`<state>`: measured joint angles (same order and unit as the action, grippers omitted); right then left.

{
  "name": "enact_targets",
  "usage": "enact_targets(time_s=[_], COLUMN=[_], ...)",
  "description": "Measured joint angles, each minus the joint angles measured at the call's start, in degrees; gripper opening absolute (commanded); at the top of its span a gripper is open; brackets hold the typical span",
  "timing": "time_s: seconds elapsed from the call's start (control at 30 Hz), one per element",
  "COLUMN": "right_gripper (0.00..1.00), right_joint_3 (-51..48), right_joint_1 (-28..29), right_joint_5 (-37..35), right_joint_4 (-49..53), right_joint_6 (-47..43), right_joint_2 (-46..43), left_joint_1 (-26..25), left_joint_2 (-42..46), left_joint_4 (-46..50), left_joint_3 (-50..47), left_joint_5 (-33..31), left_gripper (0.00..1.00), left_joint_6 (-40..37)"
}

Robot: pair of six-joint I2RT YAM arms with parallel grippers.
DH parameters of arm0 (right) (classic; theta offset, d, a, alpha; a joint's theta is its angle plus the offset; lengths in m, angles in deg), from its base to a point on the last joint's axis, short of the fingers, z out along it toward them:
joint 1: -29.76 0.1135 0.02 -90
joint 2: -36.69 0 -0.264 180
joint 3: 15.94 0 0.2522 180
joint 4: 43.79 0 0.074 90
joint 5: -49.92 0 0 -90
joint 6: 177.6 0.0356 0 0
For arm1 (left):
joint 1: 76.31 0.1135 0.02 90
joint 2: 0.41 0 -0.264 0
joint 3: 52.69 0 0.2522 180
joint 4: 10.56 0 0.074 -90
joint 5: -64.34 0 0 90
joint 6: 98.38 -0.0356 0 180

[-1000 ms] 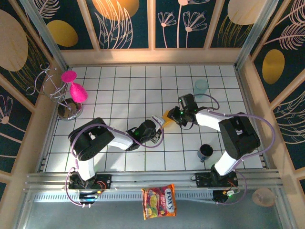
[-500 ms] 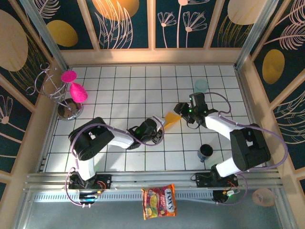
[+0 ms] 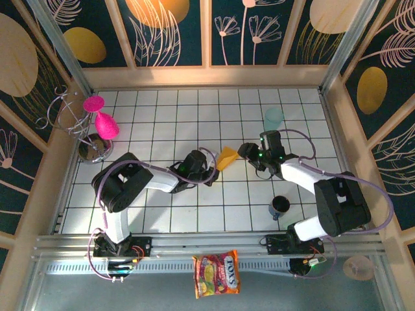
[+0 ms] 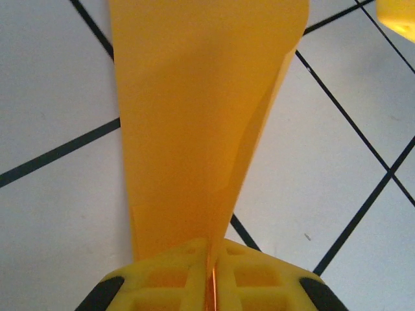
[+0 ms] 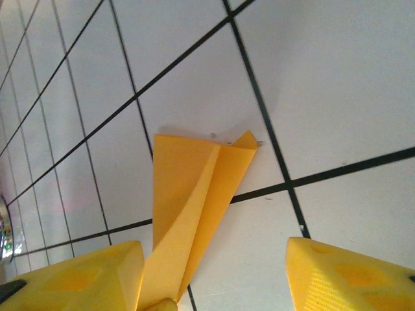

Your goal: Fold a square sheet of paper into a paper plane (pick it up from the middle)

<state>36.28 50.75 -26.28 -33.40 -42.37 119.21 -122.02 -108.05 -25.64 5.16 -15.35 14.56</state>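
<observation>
The paper plane (image 3: 227,157) is a slim folded wedge of orange-yellow paper lying low over the white tiles at mid-table. My left gripper (image 3: 211,171) is shut on its narrow end. In the left wrist view the yellow fingers (image 4: 259,278) press together on the paper plane (image 4: 194,116), which fans out ahead. My right gripper (image 3: 249,153) stands open just right of the wide end. In the right wrist view the paper plane (image 5: 188,207) lies between the spread fingers (image 5: 343,275), close beside the left one; whether they touch is unclear.
A teal cup (image 3: 273,118) stands behind the right arm and a dark cup (image 3: 280,206) near its elbow. A wire rack with a pink glass (image 3: 100,124) is at the far left. A red-and-yellow snack packet (image 3: 217,273) lies beyond the front rail.
The right gripper has drawn back to the right, off the paper. The left gripper has turned nearly in place, still holding the paper's narrow end.
</observation>
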Motion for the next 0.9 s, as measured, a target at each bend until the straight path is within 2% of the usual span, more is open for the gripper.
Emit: enact_targets(time_s=[0.4,0.6,0.9], right_gripper=[0.59,0.56,0.53], right_joint_3=[0.0,1.1,3.6], right_joint_1=[3.9,5.4,5.9], right_joint_5=[4.8,7.2,7.5], right_joint_4=[-5.4,-5.2,-5.0], right_joint_6=[-4.9,-7.8,-9.4], right_joint_2=[4.6,10.0,12.9], left_joint_1=[3.1,3.4,4.6], left_joint_2=[-1.3,-2.4,-4.2], left_joint_4=[4.9,6.6,9.6], left_joint_3=[3.8,5.9,9.1], left_joint_5=[7.5,9.3,14.1], left_gripper=[0.12,0.12,0.13], left_joint_6=[6.9,8.7,11.5])
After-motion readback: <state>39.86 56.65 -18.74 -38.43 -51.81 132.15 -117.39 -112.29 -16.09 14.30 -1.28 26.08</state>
